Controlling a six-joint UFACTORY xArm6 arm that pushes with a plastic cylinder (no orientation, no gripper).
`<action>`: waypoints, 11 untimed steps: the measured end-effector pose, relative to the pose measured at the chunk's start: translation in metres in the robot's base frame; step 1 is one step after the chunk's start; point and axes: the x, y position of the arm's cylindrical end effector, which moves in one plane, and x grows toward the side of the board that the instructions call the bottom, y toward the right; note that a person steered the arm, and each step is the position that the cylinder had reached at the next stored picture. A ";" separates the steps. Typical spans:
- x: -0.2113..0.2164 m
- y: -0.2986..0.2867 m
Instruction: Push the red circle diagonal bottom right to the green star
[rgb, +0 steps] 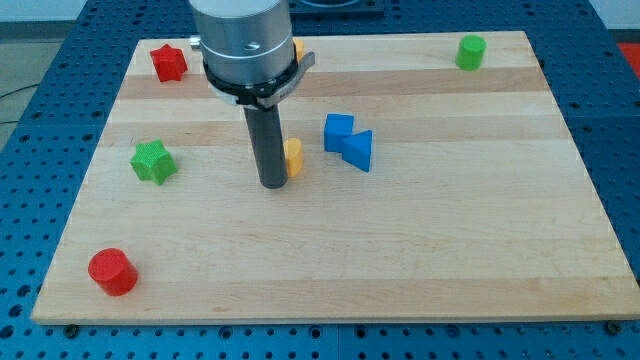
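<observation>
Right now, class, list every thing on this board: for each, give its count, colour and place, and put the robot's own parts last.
Red star: one, red, top left corner.
Green star: one, green, left side, middle height.
Red circle: one, red, bottom left corner.
Green cylinder: one, green, top right.
Blue blocks: two, blue, touching, just right of centre.
Yellow block: one, yellow, centre, right against the rod.
Second yellow block: one, yellow, top edge, mostly hidden by the arm.
Wooden board: one, light wood.
My tip: one, dark rod, centre, far from the red circle.
</observation>
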 end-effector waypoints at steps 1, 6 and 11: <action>-0.013 0.025; 0.160 -0.134; 0.094 -0.178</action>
